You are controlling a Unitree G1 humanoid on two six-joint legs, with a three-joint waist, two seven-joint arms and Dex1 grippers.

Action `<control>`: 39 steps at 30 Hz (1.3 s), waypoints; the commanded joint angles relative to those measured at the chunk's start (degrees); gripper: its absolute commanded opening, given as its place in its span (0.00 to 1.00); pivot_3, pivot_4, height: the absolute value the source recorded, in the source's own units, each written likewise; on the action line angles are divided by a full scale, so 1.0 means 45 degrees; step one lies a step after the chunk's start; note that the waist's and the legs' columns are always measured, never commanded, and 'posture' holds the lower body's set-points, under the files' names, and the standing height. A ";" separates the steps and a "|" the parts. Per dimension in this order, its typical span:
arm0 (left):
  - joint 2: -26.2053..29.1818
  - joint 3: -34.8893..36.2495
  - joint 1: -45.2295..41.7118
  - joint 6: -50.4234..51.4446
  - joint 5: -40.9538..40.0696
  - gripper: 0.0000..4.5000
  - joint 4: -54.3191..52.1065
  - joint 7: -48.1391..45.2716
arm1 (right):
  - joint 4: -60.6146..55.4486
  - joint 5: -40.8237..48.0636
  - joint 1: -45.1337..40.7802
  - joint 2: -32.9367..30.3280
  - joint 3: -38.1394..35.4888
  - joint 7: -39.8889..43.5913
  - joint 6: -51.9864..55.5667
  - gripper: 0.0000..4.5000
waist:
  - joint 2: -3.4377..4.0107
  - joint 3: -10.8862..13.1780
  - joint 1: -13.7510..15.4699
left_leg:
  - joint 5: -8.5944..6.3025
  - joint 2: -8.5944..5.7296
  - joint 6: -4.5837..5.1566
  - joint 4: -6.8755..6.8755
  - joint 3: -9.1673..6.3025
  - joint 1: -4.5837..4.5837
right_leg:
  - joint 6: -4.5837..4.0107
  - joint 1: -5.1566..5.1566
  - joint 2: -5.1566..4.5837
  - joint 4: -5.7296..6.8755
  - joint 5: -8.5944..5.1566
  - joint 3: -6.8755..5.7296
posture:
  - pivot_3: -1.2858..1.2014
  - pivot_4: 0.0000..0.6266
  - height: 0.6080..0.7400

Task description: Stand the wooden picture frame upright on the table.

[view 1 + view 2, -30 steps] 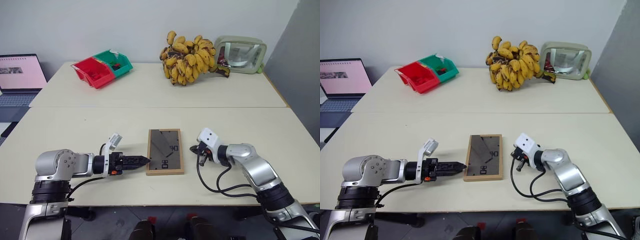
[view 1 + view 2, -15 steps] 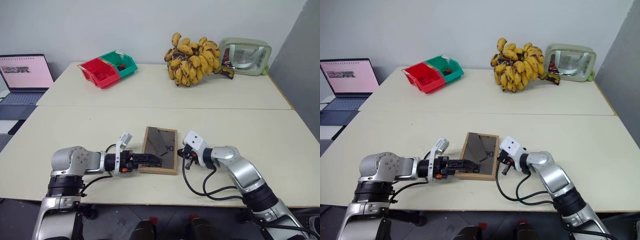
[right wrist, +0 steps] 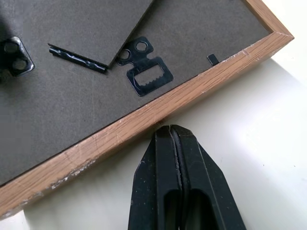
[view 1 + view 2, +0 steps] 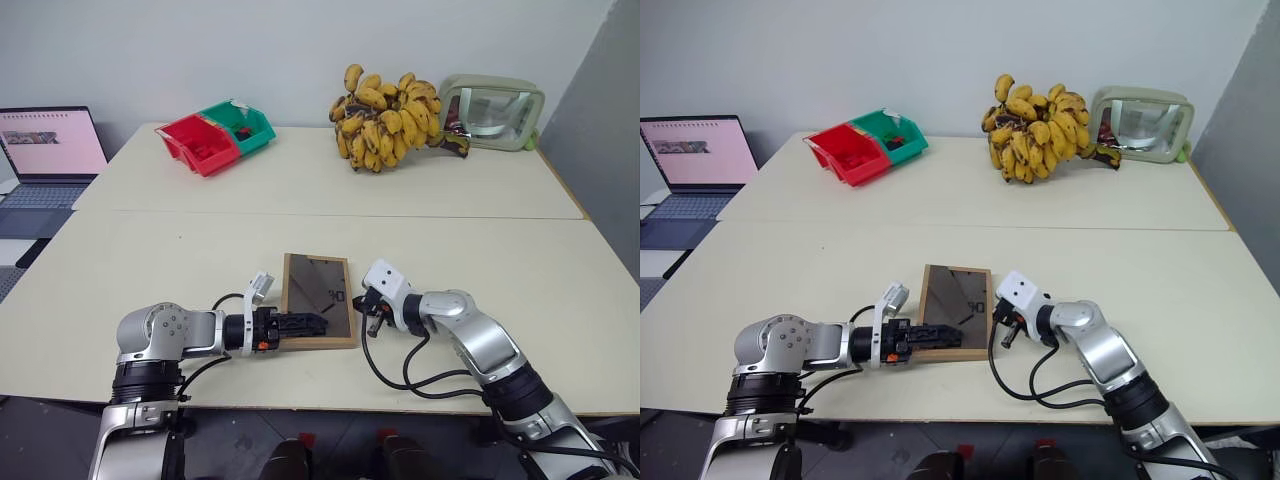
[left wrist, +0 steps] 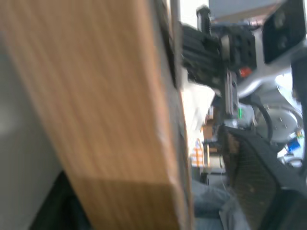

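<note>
The wooden picture frame (image 4: 318, 300) lies flat on the table (image 4: 150, 260) near the front edge, dark back and fold-out stand facing up. My left gripper (image 4: 305, 324) reaches in from the left at the frame's near left corner. Its fingers straddle the light-wood edge (image 5: 105, 110), and a gap shows between the wood and one finger pad (image 5: 259, 177). My right gripper (image 4: 364, 313) is shut, and in the right wrist view the gripper (image 3: 169, 132) has its tips pressed against the frame's right edge (image 3: 144, 117), beside a sawtooth hanger (image 3: 146, 74).
A bunch of bananas (image 4: 385, 105) and a pale green case (image 4: 490, 105) stand at the back right. Red and green bins (image 4: 215, 135) sit at the back left. A laptop (image 4: 50, 150) rests off the table's left side. A seam crosses the table's middle.
Both grippers have closed in on the frame, the left from its left side, the right from its right. The left fingers have narrowed around the frame's edge.
</note>
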 commanded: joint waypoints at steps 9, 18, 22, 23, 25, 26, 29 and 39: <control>-0.1247 0.2244 -0.0435 0.0682 -0.0776 0.25 -0.0876 0.1639 | -0.0763 0.0577 -0.0256 -0.2168 -0.1590 0.0919 0.0202 0.00 | -0.0031 0.0018 0.0103 | 0.0000 -0.0015 0.0000 0.0007 -0.0004 -0.0018 | 0.0008 -0.0003 -0.0002 -0.0006 -0.0001 -0.0006 | 0.52 0.24 1.00; -0.0848 0.1930 -0.2808 -0.0974 -0.1126 0.23 -0.1886 0.1376 | -0.0056 0.5597 -0.4493 -0.1223 -0.6018 0.1646 0.4595 0.30 | -0.0085 0.0099 -0.0087 | 0.0005 -0.0001 -0.0010 0.0001 0.0017 -0.0065 | -0.0015 -0.0081 0.0028 0.0011 0.0015 0.0011 | 0.52 0.24 1.00; -0.0470 0.1225 -0.3058 -0.1650 -0.1066 0.23 -0.2279 0.0822 | 0.0805 0.6784 -0.5989 -0.0654 -0.6719 0.1456 0.5389 0.52 | -0.0084 0.0097 -0.0083 | 0.0005 0.0009 -0.0026 -0.0019 0.0011 -0.0062 | -0.0015 -0.0073 0.0015 -0.0012 0.0010 0.0004 | 0.52 0.24 1.00; -0.0575 0.1327 -0.3194 -0.1664 -0.1142 0.23 -0.2179 0.0943 | 0.1162 0.6924 -0.6377 -0.0501 -0.6722 0.1484 0.5372 0.57 | -0.0084 0.0098 -0.0081 | 0.0002 0.0008 -0.0030 -0.0019 0.0017 -0.0067 | -0.0014 -0.0078 0.0006 -0.0014 0.0008 0.0010 | 0.52 0.24 1.00; -0.0694 0.1478 -0.3463 -0.1733 -0.1317 0.23 -0.2104 0.1023 | 0.1818 0.6964 -0.7035 -0.0332 -0.6446 0.1730 0.5083 0.67 | -0.0083 0.0098 -0.0089 | -0.0005 -0.0007 -0.0015 -0.0021 0.0032 -0.0078 | -0.0004 -0.0091 -0.0016 -0.0015 0.0002 0.0017 | 0.52 0.24 1.00; -0.0726 0.1580 -0.3604 -0.1707 -0.1412 0.23 -0.2077 0.1071 | 0.2107 0.6788 -0.7255 -0.0342 -0.6135 0.1904 0.4764 0.73 | -0.0083 0.0098 -0.0090 | -0.0007 -0.0010 -0.0010 -0.0004 0.0038 -0.0124 | -0.0004 -0.0137 -0.0017 -0.0001 0.0004 0.0023 | 0.52 0.24 1.00; -0.0651 0.1711 -0.3893 -0.1710 -0.1585 0.23 -0.2137 0.1075 | 0.2882 0.6466 -0.7832 -0.0228 -0.5557 0.2226 0.4055 0.88 | -0.0084 0.0098 -0.0110 | -0.0005 -0.0008 -0.0007 0.0013 0.0022 -0.0164 | -0.0004 -0.0170 -0.0016 0.0007 0.0007 0.0007 | 0.52 0.24 1.00; -0.0805 0.1847 -0.4373 -0.1626 -0.2066 0.23 -0.2232 0.1582 | 0.3791 0.5684 -0.8657 0.0724 -0.4018 0.2555 0.2237 1.00 | -0.0083 0.0098 -0.0201 | -0.0004 -0.0005 -0.0008 0.0009 0.0016 -0.0167 | -0.0003 -0.0176 -0.0015 0.0011 0.0006 0.0002 | 0.52 0.24 1.00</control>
